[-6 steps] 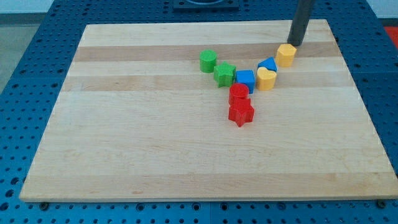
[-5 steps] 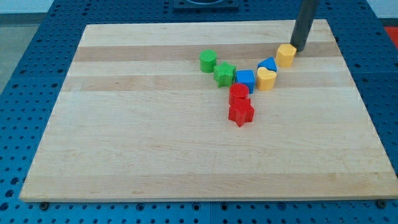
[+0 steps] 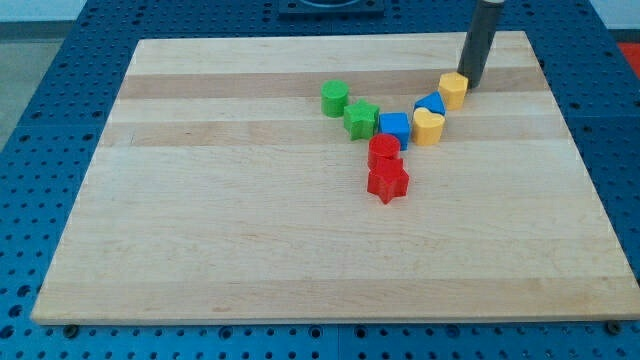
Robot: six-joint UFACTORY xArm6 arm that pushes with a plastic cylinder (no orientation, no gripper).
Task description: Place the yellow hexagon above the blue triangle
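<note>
Here my tip [image 3: 469, 84] rests against the yellow hexagon [image 3: 453, 90], touching its upper right side; the rod is a plain dark bar with nothing that opens or grips, so it holds nothing and only leans on the block. The hexagon sits just up and right of the blue triangle [image 3: 432, 104], touching or nearly touching it. Taking the triangle as the landmark: a yellow heart [image 3: 428, 127] lies just below it, a blue cube [image 3: 395, 129] just below and to its left, a green star [image 3: 361, 119] further left, and a green cylinder [image 3: 335, 98] beyond that, left and slightly higher. A red cylinder [image 3: 384, 150] and a red star [image 3: 387, 181] sit below and left of the triangle, the star lowest. All stand on the wooden board [image 3: 200, 230]
</note>
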